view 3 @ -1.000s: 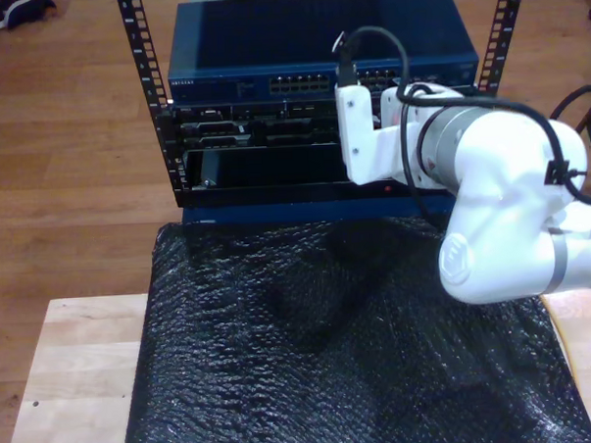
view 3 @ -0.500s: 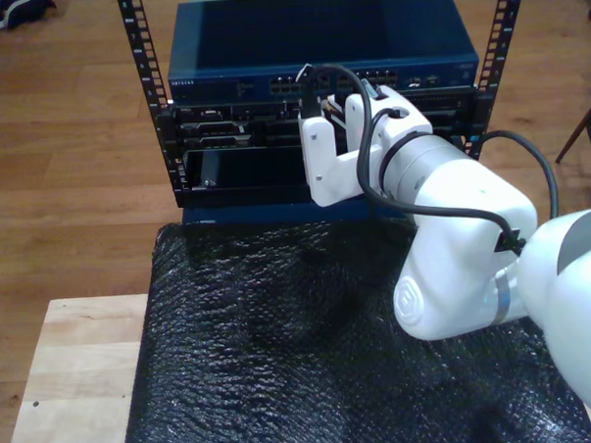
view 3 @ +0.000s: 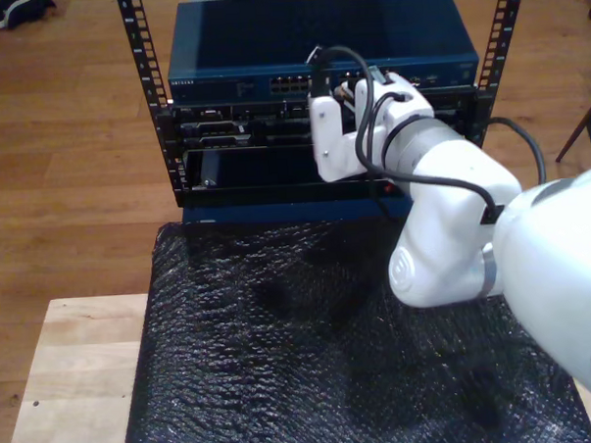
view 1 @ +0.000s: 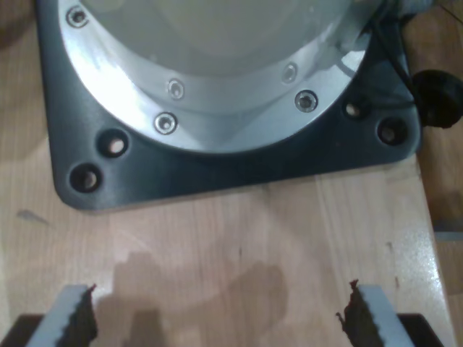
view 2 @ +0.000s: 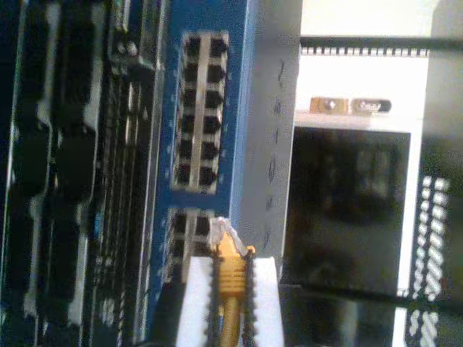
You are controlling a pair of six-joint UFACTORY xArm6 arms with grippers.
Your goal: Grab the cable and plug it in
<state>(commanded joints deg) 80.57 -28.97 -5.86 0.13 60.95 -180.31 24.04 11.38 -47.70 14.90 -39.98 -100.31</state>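
The cable (view 2: 229,289) is pinched between the pads of my second gripper (view 2: 228,303). Its clear plug (view 2: 226,235) is right at the lower block of ports (view 2: 189,235) on the blue switch (view 3: 307,44); I cannot tell if it is in. My first gripper (view 1: 217,318) is spread wide, holding nothing, above a wooden table (view 1: 239,238) near a dark base plate (view 1: 239,170).

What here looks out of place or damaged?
Nothing stands out. My second hand holds the cable straight, with its plug at the blue switch. My first hand is open above the wooden table.
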